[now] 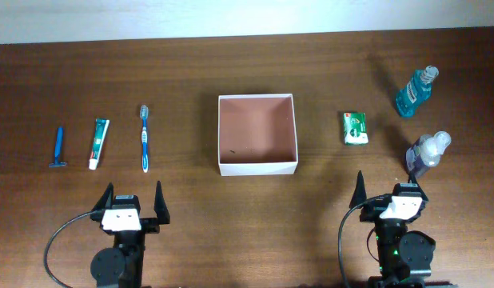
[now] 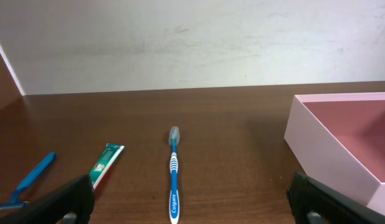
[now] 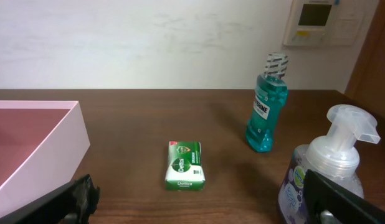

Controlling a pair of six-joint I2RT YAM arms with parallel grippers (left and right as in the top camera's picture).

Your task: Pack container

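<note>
The container (image 1: 259, 128), a square white-walled box with a reddish-brown floor, sits open and empty mid-table; its wall shows at the right of the left wrist view (image 2: 323, 149) and at the left of the right wrist view (image 3: 49, 162). My left gripper (image 1: 133, 196) stands open near the front edge, left of the box, with a blue toothbrush (image 2: 174, 177) lying ahead between its fingers, untouched. My right gripper (image 1: 393, 190) is open at the front right, nothing in it; a green soap packet (image 3: 184, 165) lies ahead of it.
Left of the box lie the toothbrush (image 1: 145, 138), a toothpaste tube (image 1: 98, 143) and a blue razor (image 1: 58, 148). On the right are the soap packet (image 1: 356, 128), a teal mouthwash bottle (image 1: 414, 91) and a pump bottle (image 1: 427, 154) close beside my right gripper's outer finger.
</note>
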